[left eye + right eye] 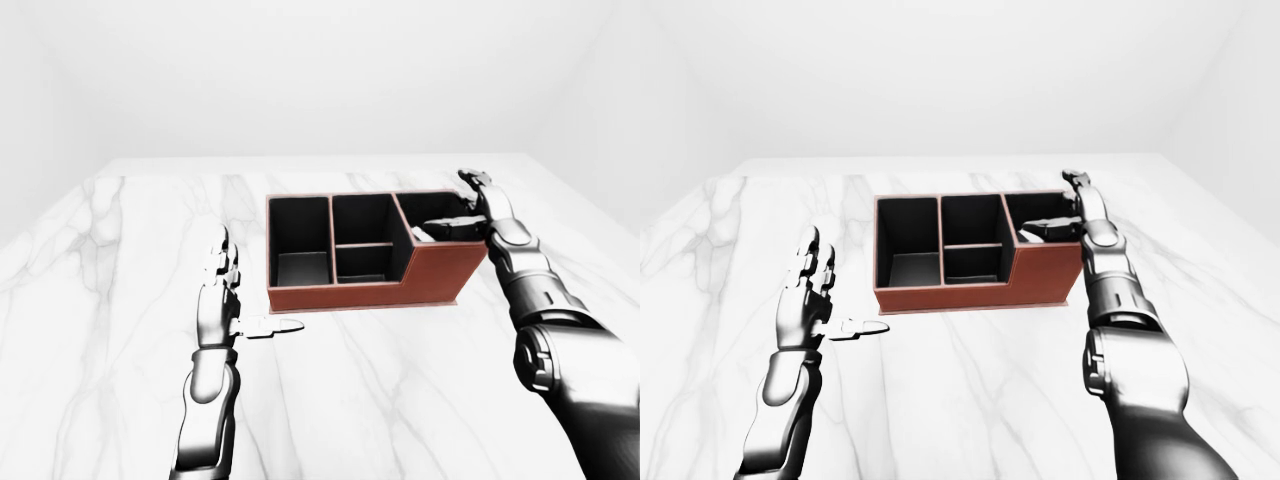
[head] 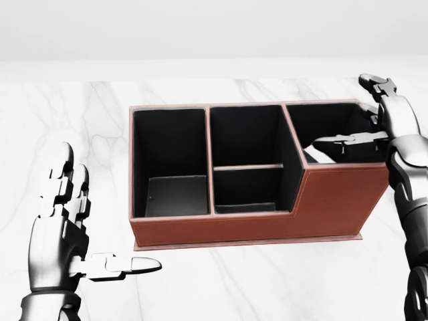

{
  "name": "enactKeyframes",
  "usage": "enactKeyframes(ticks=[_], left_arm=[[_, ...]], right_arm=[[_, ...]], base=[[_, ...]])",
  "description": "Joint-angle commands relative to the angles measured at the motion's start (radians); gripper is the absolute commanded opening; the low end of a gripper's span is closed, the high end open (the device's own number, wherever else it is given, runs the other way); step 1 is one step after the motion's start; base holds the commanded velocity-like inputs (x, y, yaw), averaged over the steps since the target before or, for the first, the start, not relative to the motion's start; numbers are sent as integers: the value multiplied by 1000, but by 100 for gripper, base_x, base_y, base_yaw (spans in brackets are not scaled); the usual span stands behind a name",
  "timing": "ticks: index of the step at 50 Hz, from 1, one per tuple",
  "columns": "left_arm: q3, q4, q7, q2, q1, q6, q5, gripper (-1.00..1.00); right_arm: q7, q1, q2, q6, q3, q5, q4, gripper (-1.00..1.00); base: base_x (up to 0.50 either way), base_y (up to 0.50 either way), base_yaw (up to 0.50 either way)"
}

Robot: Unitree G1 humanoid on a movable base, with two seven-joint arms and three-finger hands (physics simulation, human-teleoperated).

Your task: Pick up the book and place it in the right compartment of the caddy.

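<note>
The red-brown caddy (image 2: 321, 200) with black insides stands in the middle of the marble table. A dark book with a pale page edge (image 2: 313, 156) sits in the caddy's right compartment, mostly hidden by the wall. My right hand (image 2: 358, 120) is over that compartment, open. Its thumb reaches into the compartment just above the book, and its fingers (image 2: 378, 85) point away past the caddy's far rim. My left hand (image 2: 93, 221) is open and empty, to the lower left of the caddy, with its thumb pointing right.
The white marble table (image 1: 120, 260) spreads wide around the caddy. The caddy's left compartment (image 2: 170, 194) and the two small middle compartments (image 2: 247, 190) hold nothing. Pale walls stand beyond the table's far edge.
</note>
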Motion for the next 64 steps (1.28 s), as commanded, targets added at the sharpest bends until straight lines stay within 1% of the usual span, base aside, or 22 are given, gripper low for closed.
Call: enactKeyframes(ticks=[1, 11, 21, 26, 27, 29, 32, 36, 39, 40, 42, 44, 45, 48, 54, 55, 60, 61, 64], left_arm=[[-3, 11, -12, -2, 2, 0, -16, 100], [-2, 12, -12, -2, 1, 0, -17, 100], [-2, 11, -12, -1, 0, 0, -17, 100], [-3, 0, -11, -2, 4, 0, -17, 100], [-3, 1, -12, -2, 4, 0, -17, 100], [-2, 3, -12, -2, 4, 0, -18, 100], [-1, 9, -13, -1, 3, 0, -19, 100], [0, 9, -13, -1, 2, 0, -20, 100], [-1, 9, -13, -1, 3, 0, -19, 100], [0, 10, -13, -1, 2, 0, -20, 100], [-1, 8, -13, -1, 3, 0, -19, 100], [-1, 3, -12, -1, 4, 0, -19, 100], [0, 5, -13, -1, 3, 0, -19, 100], [0, 10, -13, -1, 1, 0, -18, 100], [0, 10, -13, -1, 2, 0, -18, 100], [-1, 4, -12, -2, 3, 0, -18, 100], [-1, 0, -12, -2, 5, 0, -18, 100], [-2, 0, -12, -2, 5, 0, -17, 100], [0, 4, -11, -2, 4, 0, -18, 100]], right_arm=[[-9, -10, -6, 0, -27, 29, -11, 100], [-1, -21, -14, 0, -30, 36, -21, 100], [30, -102, -48, 0, -33, 70, -114, 100], [47, -163, -69, 0, -36, 94, -198, 100], [48, -170, -71, 3, -36, 98, -206, 100], [50, -183, -74, 20, -39, 109, -233, 100], [44, -195, -81, 68, -37, 116, -308, 100], [29, -195, -83, 99, -42, 118, -377, 100], [9, -183, -91, 123, -43, 116, -475, 100], [3, -179, -92, 137, -45, 118, -506, 100], [-16, -173, -100, 175, -61, 147, -636, 100], [-22, -163, -109, 175, -54, 138, -694, 100], [-22, -155, -115, 175, -48, 125, -758, 100], [-25, -154, -117, 175, -70, 163, -926, 100], [-47, -154, -165, 175, -95, 213, -1229, 100], [-60, -161, -172, 175, -111, 246, -1305, 100], [-100, -198, -229, 175, -121, 327, -1449, 100], [-110, -208, -232, 175, -129, 354, -1472, 100], [-170, -265, -274, 175, -157, 467, -1596, 100]], base=[[0, 0, 0], [0, 0, 0], [0, 0, 0], [0, 0, 0], [0, 0, 0], [0, 0, 0], [0, 0, 0], [0, 0, 0], [0, 0, 0], [0, 0, 0], [0, 0, 0], [0, 0, 0], [0, 0, 0], [0, 0, 0], [0, 0, 0], [0, 0, 0], [0, 0, 0], [0, 0, 0], [0, 0, 0]])
